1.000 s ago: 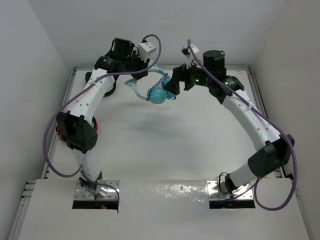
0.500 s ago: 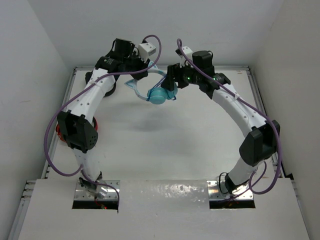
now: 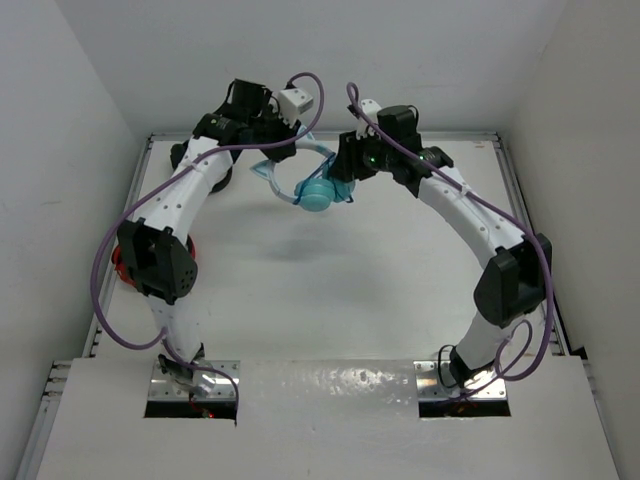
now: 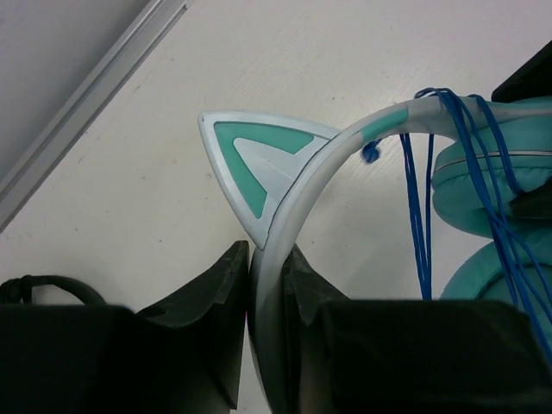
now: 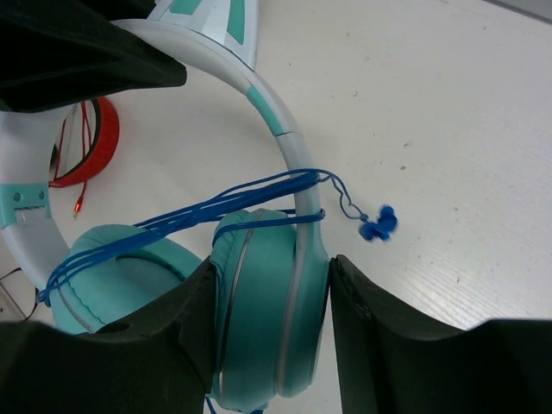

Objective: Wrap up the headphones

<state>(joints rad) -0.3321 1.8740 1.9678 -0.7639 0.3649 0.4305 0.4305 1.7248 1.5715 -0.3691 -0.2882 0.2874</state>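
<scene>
- Firstly, at far left on the white table [image 3: 380, 280], we see red hoop-shaped headphones [image 3: 117, 262] lying partly hidden under the left arm [image 3: 180, 200].
- Next, the left gripper [image 4: 263, 285] pinches the pale white-blue plastic headband [image 4: 345, 142] of the teal cat-eared headphones [image 3: 318, 192], its fingers narrowed tight on the band just below one pointed ear [image 4: 250, 164].
- Centrally, the headphones are held up off the table's far side, between both grippers.
- A thin blue cable [image 5: 216, 207] loops several times across the headband and the round teal earcups [image 5: 259, 302]; we judge the winding mostly done.
- Its small blue plug [image 5: 378, 224] dangles loose beside the headband, so securing that end and setting the bundle down seem left.
- Rightmost, the right gripper [image 5: 272, 328] clamps one earcup between its black fingers [image 5: 172, 345].
</scene>
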